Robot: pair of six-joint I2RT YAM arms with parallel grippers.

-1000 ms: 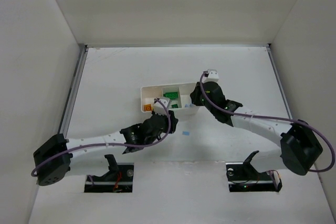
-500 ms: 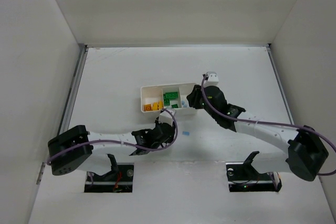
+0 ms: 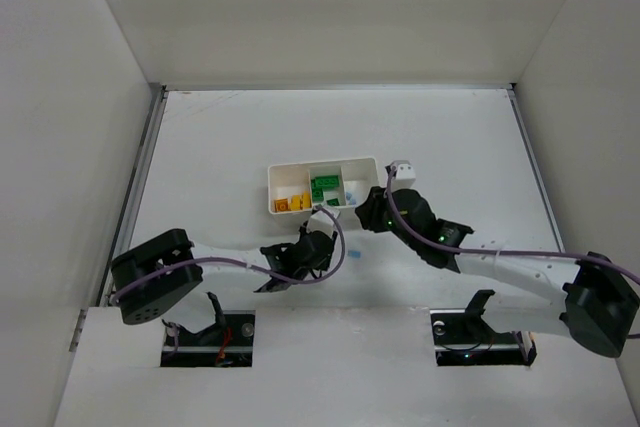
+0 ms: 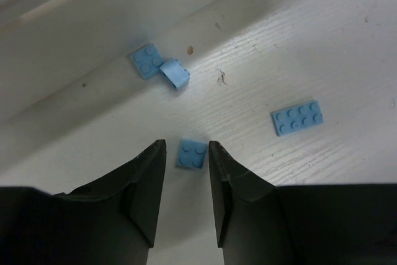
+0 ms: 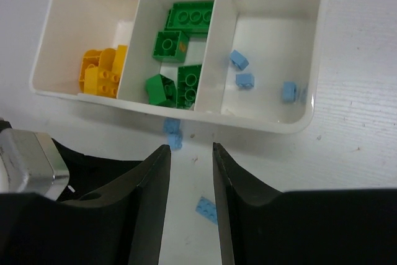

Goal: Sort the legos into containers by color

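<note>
The white tray (image 3: 270, 183) holds yellow legos (image 5: 102, 72) in its left compartment, green legos (image 5: 177, 54) in the middle and small light blue legos (image 5: 242, 69) in the right. Outside its near wall (image 5: 273, 122) lie two blue pieces (image 5: 172, 133), which also show in the left wrist view (image 4: 161, 66). A blue 2x2 plate (image 4: 192, 154) lies on the table just ahead of my open left gripper (image 4: 187, 147), in line with the gap. A blue 2x4 plate (image 4: 298, 117) lies to its right. My right gripper (image 5: 191, 150) is open and empty, just short of the tray.
Both grippers (image 3: 322, 239) (image 3: 368, 211) sit close together in front of the tray. The left wrist's metal body (image 5: 25, 159) shows at the left of the right wrist view. White walls enclose the table on three sides.
My left gripper has come low over the table. My right gripper has pulled back from above the tray to its near side.
</note>
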